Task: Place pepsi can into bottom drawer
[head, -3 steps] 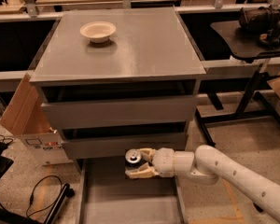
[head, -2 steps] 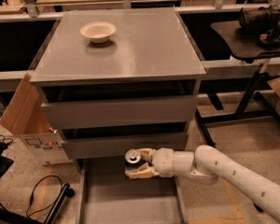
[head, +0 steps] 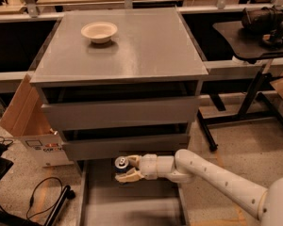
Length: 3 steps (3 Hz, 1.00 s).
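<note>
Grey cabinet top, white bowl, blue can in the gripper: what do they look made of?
Grey cabinet top: likely painted metal or laminate; satin, broad soft glare. Shallow white bowl: matte, no highlights; ceramic, paper or plastic, unclear. Dark blue pepsi can: metal, by its shiny silver top. The gripper holds it over the rear of the open grey bottom drawer.

The arm point(head: 217, 178) stretches out low, gripper point(head: 124, 169) clasping the pepsi can point(head: 120, 163).
</note>
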Tool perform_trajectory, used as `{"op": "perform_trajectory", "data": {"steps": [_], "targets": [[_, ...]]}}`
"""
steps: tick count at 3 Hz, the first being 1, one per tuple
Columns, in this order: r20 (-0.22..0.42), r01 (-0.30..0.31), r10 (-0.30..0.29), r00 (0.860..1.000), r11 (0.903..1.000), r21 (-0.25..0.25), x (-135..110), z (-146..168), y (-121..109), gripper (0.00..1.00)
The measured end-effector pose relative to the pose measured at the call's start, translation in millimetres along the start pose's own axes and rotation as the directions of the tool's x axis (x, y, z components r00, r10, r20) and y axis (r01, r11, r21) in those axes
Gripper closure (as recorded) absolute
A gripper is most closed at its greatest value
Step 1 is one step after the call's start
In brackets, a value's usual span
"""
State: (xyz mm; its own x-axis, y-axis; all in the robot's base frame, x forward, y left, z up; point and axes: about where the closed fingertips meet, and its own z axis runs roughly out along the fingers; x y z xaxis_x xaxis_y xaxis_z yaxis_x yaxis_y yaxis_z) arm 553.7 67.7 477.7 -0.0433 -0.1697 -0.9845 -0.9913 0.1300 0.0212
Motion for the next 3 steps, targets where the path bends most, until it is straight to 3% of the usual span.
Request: {"op": "perform_trajectory", "data": {"steps": [2,3], "targets": [[0.0,0.016,-0.016,1.0,0.9963,-0.084,108.5,72.5,-37.4,1.0],[0.012,-0.004,0.005,1.0,0.9948,-0.102,147.3,95.6,-42.9,1.0]]}}
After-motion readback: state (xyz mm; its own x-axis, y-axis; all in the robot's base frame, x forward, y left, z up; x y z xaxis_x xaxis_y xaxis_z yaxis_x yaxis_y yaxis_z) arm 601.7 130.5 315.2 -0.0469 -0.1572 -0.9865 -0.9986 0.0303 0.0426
